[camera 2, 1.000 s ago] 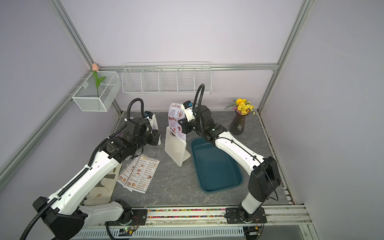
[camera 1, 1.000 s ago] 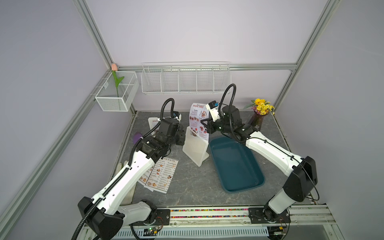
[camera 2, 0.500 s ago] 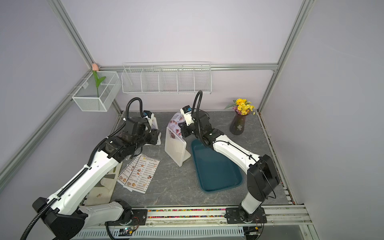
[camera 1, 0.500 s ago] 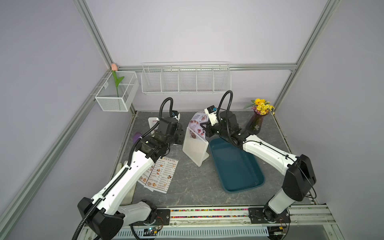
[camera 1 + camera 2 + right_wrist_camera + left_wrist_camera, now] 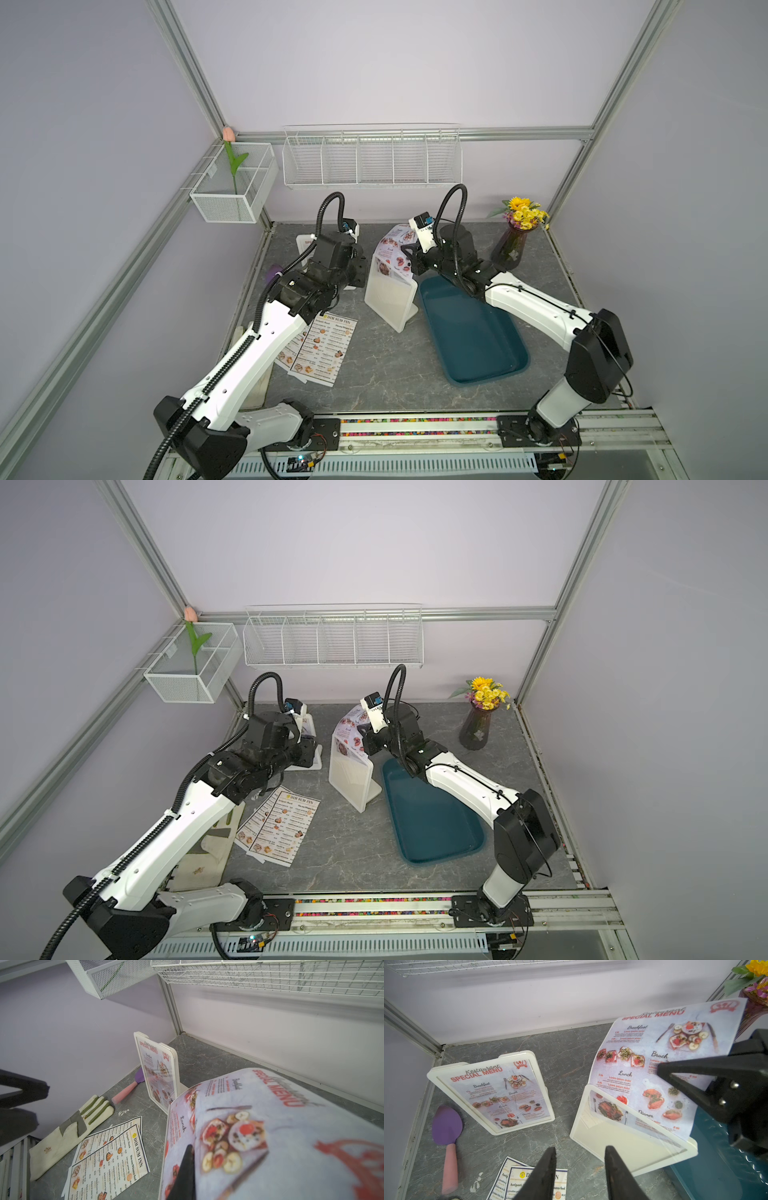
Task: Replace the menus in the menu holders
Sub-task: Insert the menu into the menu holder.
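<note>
One menu holder (image 5: 388,301) stands mid-table beside the tray, seen from its front in both top views. A "SPECIAL MENU" sheet (image 5: 392,253) sticks out of its top, bowed over, its lower part inside the slot (image 5: 623,1147). My right gripper (image 5: 409,262) is shut on the sheet's side edge (image 5: 270,1126); one finger (image 5: 187,1167) shows against the paper. The other menu holder (image 5: 492,1093) stands at the back left with a "SPECIAL MENU" sheet inside. Two "DIM SUM INN" menus (image 5: 328,353) lie overlapped on the table. My left gripper (image 5: 580,1148) hovers open over them, empty.
A teal tray (image 5: 473,332) lies right of the central holder. A vase of yellow flowers (image 5: 513,245) stands at the back right. A purple spatula (image 5: 446,1124) and an oven mitt (image 5: 72,1128) lie by the left wall. Wire baskets (image 5: 372,158) hang on the back wall.
My right gripper has come down and leftward with the sheet, which now sits lower in the central holder and bows over. The left arm has hardly moved.
</note>
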Motion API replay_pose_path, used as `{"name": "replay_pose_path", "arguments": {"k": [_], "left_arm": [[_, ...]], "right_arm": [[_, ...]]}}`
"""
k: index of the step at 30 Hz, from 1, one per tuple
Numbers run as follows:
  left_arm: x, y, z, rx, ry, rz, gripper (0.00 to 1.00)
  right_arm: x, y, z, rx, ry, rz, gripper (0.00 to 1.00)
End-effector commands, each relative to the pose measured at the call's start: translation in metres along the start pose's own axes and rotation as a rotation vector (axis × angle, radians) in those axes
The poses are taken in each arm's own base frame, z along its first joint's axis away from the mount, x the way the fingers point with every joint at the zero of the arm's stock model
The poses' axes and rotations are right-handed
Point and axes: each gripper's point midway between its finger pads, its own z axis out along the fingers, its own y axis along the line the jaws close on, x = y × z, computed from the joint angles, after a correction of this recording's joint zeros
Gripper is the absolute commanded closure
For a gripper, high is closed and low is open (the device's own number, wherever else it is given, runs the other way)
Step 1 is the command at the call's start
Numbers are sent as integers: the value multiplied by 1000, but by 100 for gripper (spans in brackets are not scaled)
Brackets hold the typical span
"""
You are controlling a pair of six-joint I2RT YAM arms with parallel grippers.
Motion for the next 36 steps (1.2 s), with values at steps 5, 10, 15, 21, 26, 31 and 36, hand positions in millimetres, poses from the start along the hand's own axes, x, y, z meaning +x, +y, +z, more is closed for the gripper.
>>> {"name": "replay_pose_path", "arguments": {"k": [5, 10, 15, 21, 26, 31, 36], "left_arm": [[-7, 5, -4, -16, -14, 0, 59], [-5, 4, -3, -13, -10, -2, 59], [-5, 3, -1, -8, -7, -1, 59], [-2, 4, 0, -10, -3, -4, 59], [0, 3, 2, -4, -1, -13, 59], [0, 3, 3, -6, -3, -13, 59], [0, 3, 2, -6, -3, -14, 59]], "right_arm": [[-10, 21, -22, -60, -60, -27, 82], [-10, 28, -29, -87, -51, -10, 77], [-8, 38, -32, -132, -31, 3, 72], [-16, 29, -42, -68, -18, -24, 62], [-25, 20, -48, -43, -26, -39, 59], [-31, 15, -49, -40, -34, -34, 68], [-33, 14, -53, -48, -37, -26, 84]]}}
